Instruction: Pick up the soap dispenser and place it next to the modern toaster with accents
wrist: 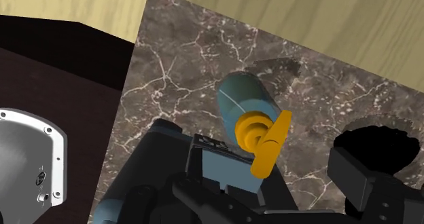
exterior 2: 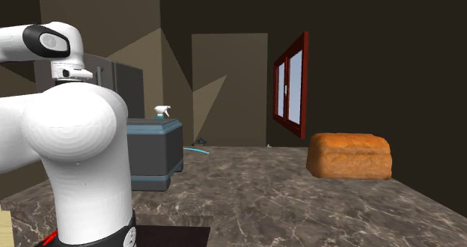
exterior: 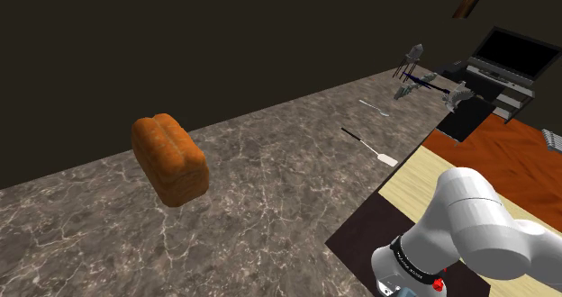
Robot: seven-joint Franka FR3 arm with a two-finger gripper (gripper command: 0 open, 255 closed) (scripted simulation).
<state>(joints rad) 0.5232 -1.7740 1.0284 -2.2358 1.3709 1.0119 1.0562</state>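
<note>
the soap dispenser (wrist: 243, 102) is showing in the wrist view as a blue-teal bottle with an orange pump head (wrist: 266, 142) pointing toward the camera. it is sitting against the veined marble counter (wrist: 177, 73), close to the counter's edge, where the pale wood floor (wrist: 306, 12) and the dark top of the stand (wrist: 54, 60) are meeting it. whether it is resting on the marble or hanging just above it is not coming through. the gripper (wrist: 272, 189) is appearing as dark shapes right below and beside the bottle, and i cannot tell whether it is standing wide, narrow, or holding anything. in the second exterior view the white arm (exterior 2: 75, 148) is bulking large at the left, and just behind it the toaster (exterior 2: 153, 152), a grey-blue box with dark trim, is sitting on the counter. a small white spray bottle (exterior 2: 162, 112) is peeking over the toaster's top. a bread loaf (exterior 2: 349, 156) is lying well apart from the toaster toward that view's right, below a red-framed window (exterior 2: 292, 84). in the shoulder view a spatula (exterior: 371, 148) and a spoon (exterior: 375, 108) are lying on the far part of the counter.
</note>
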